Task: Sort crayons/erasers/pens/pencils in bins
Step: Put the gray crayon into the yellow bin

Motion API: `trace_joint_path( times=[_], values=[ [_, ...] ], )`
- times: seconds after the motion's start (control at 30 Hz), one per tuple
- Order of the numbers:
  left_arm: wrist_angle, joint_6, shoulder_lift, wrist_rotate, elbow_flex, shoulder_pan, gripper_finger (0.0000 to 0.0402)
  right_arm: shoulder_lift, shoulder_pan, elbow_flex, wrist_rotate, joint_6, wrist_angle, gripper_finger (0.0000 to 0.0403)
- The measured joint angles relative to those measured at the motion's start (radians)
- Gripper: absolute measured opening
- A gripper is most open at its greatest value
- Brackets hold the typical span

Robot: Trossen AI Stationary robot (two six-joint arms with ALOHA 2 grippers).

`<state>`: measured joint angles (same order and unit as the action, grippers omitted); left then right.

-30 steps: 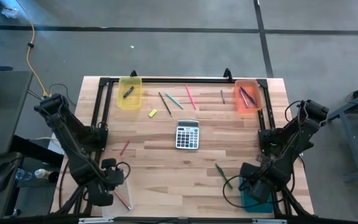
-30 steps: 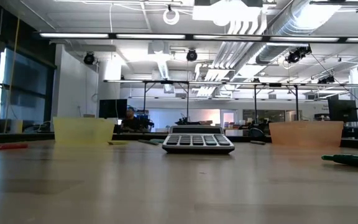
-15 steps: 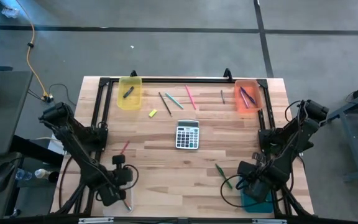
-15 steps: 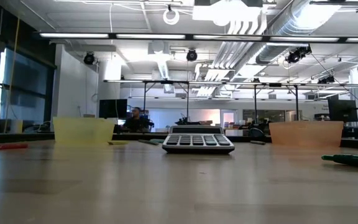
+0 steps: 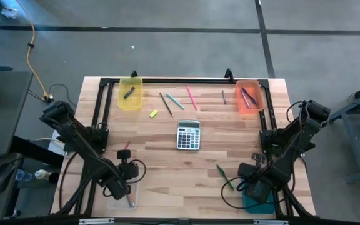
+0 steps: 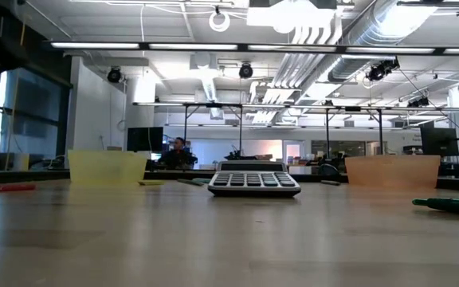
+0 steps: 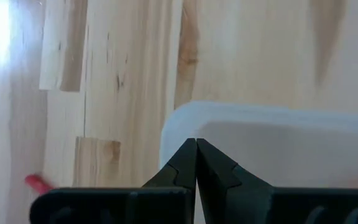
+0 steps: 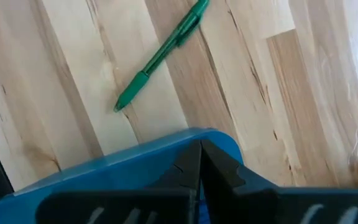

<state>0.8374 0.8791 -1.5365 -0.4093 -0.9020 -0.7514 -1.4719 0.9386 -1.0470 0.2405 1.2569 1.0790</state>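
Note:
My left gripper (image 7: pixel 196 163) hangs shut, holding nothing, over a corner of the clear bin (image 7: pixel 266 146) at the table's near left (image 5: pixel 122 199). An orange pencil (image 5: pixel 130 201) lies in that bin. A red crayon (image 5: pixel 125 148) lies on the wood just beyond it. My right gripper (image 8: pixel 201 163) is shut, holding nothing, above the rim of the teal bin (image 8: pixel 135 163) at the near right (image 5: pixel 258 205). A green pen (image 8: pixel 160 53) lies flat on the table beside that bin. The yellow bin (image 5: pixel 130 94) and orange bin (image 5: pixel 249 97) stand at the far edge.
A grey calculator (image 5: pixel 189 135) lies mid-table. Behind it lie a yellow eraser (image 5: pixel 154 113), loose pencils and pens (image 5: pixel 175 101) and a dark stick (image 5: pixel 224 96). A black frame (image 5: pixel 180 80) runs along the far edge. A person (image 6: pixel 179 151) shows far off in the room.
My left gripper has swung toward the table's right edge and sunk a little, tipping and rolling as it went. It now stands over the clear bin, still shut. My right arm has stayed over the teal bin.

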Motion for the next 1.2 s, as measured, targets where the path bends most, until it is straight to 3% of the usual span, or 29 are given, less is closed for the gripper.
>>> trace_joint_path(
  times=[0.17, 0.27, 0.43, 0.63, 0.77, 1.0, 1.2],
  values=[
    [0.099, 0.003, 0.084, 0.021, -0.061, -0.023, 0.0, 0.0, -0.03, 0.0, 0.005, -0.088, -0.048, 0.0],
    [0.029, -0.039, 0.159, 0.001, -0.053, -0.033, 0.0, 0.0, -0.051, 0.0, 0.094, -0.234, -0.122, 0.0],
    [-0.311, -0.248, 0.29, -0.01, 0.079, 0.018, 0.0, 0.011, -0.143, 0.061, 0.216, -0.619, -0.432, 0.0],
    [-0.767, -0.529, 0.398, 0.064, 0.291, 0.194, 0.0, 0.042, -0.326, 0.202, 0.134, -0.955, -0.876, 0.0],
    [-1.024, -0.684, 0.412, 0.095, 0.374, 0.323, 0.0, 0.069, -0.453, 0.261, 0.069, -1.085, -1.053, 0.0],
    [-1.309, -0.867, 0.41, 0.13, 0.435, 0.527, 0.0, 0.144, -0.713, 0.288, 0.053, -1.102, -1.044, 0.0],
    [-1.401, -0.956, 0.41, 0.136, 0.437, 0.685, 0.0, 0.177, -0.921, 0.211, 0.037, -1.082, -0.864, 0.0]
  ],
)
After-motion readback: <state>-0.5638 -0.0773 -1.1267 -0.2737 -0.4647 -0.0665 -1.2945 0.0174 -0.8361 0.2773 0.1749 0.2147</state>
